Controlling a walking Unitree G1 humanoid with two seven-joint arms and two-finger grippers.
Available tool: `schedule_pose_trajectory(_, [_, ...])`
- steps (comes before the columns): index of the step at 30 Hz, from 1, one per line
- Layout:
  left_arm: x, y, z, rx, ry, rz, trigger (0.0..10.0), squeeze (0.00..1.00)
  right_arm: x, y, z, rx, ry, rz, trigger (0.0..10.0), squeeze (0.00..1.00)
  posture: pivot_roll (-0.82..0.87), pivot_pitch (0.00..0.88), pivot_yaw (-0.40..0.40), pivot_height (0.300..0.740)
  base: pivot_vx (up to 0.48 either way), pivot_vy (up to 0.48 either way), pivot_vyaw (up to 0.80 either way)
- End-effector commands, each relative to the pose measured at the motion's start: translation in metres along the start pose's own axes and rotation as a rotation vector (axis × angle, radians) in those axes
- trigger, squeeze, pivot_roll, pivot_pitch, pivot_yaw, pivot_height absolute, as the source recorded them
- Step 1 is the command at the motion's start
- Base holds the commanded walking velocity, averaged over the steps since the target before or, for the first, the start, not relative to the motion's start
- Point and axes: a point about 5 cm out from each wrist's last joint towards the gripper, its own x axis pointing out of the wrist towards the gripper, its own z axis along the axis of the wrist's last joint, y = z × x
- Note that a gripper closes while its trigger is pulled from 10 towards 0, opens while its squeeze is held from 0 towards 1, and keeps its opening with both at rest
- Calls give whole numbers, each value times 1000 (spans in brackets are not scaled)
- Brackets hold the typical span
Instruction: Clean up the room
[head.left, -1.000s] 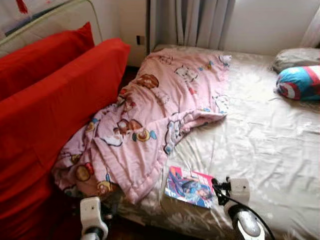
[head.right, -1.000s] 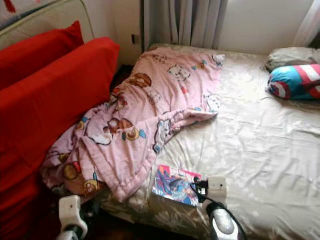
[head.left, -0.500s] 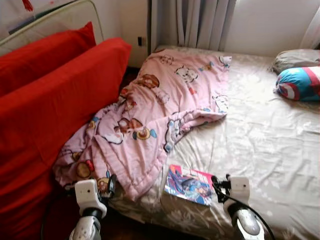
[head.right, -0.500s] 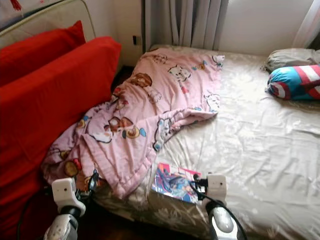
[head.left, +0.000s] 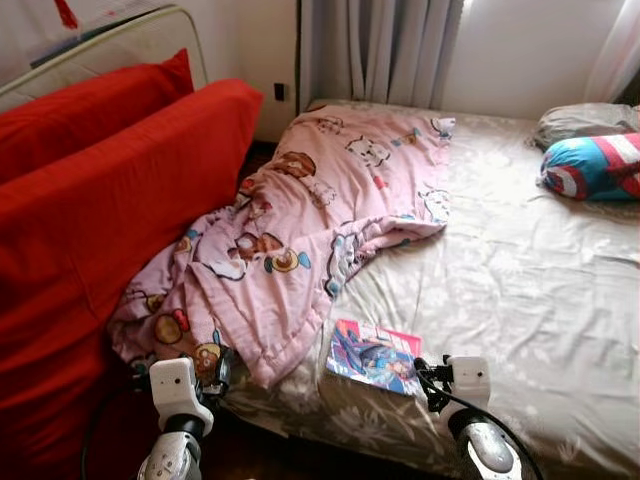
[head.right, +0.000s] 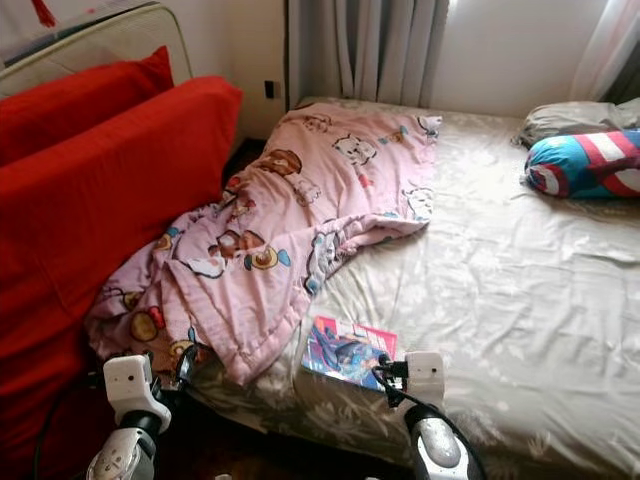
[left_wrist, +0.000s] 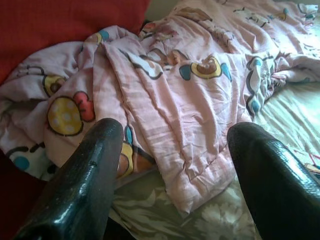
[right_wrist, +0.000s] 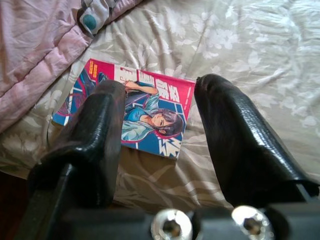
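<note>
We saw bed (head.left: 520, 290), cream floral sheet, creased. Red cushions (head.left: 110, 200) stood along its left side. Pink quilt (head.left: 310, 230), cartoon print, lay rumpled, spilling over edge. Glossy flat book (head.left: 375, 357) lay near front edge. Left gripper (left_wrist: 170, 165) spread wide before quilt; right gripper (right_wrist: 155, 135) spread over book, grasping nothing.

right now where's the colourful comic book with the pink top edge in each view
Left eye view: colourful comic book lies near the bed's front edge, ahead of the right gripper.
Right eye view: same spot.
Left wrist view: cannot tell; a sliver at the frame's edge.
Right wrist view: between the open fingers.
Shared landmark: pink cartoon quilt.
</note>
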Motion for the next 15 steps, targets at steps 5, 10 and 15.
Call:
schedule_pose_trajectory(5, [-2,0,-2,-1,20,4,10000,0,2,3,2,0,0,8,10000,0,-48,90,0,657,0,0,0])
schedule_pose_trajectory(10, [-3,0,-3,0,29,3,10000,0,3,4,2,0,5,9,10000,0,-44,97,2,657,0,0,0])
schedule_pose_trajectory(15, [-4,0,-3,0,42,0,10000,0,3,5,0,2,17,9,10000,0,-44,98,4,657,0,0,0])
